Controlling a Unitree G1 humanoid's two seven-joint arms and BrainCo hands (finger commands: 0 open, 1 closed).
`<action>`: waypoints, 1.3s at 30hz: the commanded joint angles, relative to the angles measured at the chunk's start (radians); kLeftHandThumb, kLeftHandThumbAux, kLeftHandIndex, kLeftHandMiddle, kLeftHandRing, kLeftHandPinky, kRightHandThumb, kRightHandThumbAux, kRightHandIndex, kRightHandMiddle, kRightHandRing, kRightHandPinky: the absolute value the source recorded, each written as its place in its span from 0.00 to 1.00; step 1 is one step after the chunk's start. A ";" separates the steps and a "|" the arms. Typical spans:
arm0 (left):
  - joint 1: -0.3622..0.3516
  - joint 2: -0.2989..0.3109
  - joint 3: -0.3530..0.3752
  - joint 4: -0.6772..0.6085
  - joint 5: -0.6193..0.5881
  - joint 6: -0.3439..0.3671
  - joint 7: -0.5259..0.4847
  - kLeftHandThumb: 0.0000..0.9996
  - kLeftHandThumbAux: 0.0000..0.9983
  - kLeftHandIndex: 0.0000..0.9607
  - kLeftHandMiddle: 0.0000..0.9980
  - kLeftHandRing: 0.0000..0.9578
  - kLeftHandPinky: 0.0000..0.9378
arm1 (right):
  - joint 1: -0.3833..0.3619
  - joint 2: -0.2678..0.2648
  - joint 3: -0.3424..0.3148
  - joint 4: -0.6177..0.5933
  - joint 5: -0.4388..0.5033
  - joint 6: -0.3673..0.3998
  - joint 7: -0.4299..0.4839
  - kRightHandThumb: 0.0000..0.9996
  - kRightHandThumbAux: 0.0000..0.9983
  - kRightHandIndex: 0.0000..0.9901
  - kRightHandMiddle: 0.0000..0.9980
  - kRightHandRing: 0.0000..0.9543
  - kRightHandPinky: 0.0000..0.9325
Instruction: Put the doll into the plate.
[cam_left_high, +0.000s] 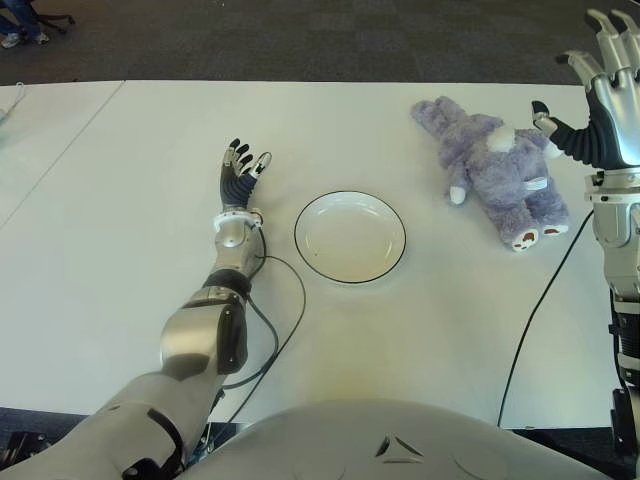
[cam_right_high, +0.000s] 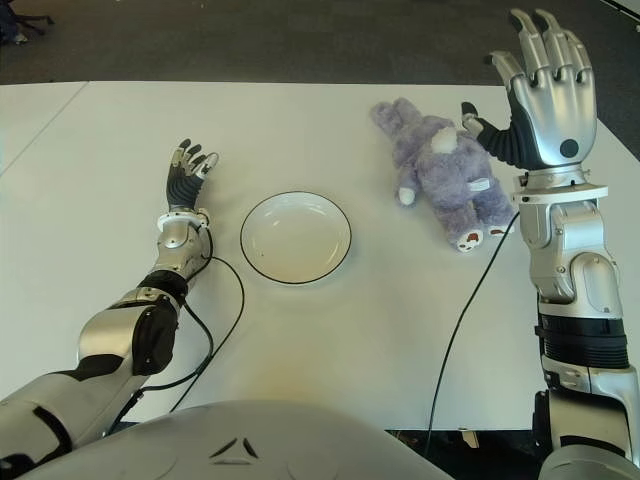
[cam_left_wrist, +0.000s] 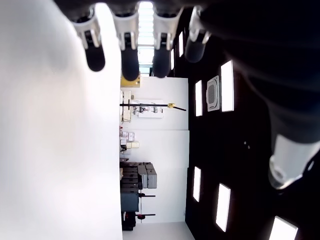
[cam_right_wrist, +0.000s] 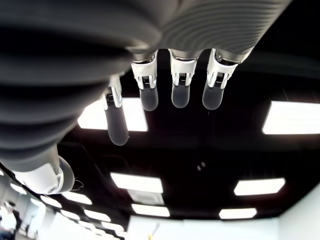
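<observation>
While raised, fingers (cam_right_high: 545, 45) spread, empty.

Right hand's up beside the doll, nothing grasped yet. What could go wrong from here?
1. The right hand is raised and open beside the doll; a sideways approach may push it away.
2. A black cable runs beside the doll and could snag.
3. The plate is shallow; the floppy doll may overhang.

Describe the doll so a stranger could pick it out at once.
On the white table, look right of the round plate, toward the far edge. The doll lies there beside the raised, open right robot hand. It is the only soft thing: a fuzzy purple plush animal with white muzzle and paws.
</observation>
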 joint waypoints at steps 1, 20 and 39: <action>0.208 -0.061 -0.004 0.130 -0.002 0.101 -0.022 0.00 0.58 0.10 0.15 0.16 0.17 | 0.122 0.013 0.020 0.101 0.027 -0.017 -0.015 0.49 0.48 0.24 0.04 0.01 0.00; 0.212 -0.050 -0.022 0.134 0.019 0.119 -0.008 0.00 0.58 0.06 0.12 0.13 0.13 | 0.230 0.068 0.120 0.228 0.044 -0.044 -0.069 0.45 0.51 0.15 0.00 0.00 0.02; 0.209 -0.048 -0.024 0.133 0.029 0.118 -0.003 0.00 0.57 0.05 0.12 0.13 0.15 | 0.091 0.067 0.190 0.372 0.048 -0.079 -0.152 0.51 0.52 0.15 0.00 0.00 0.01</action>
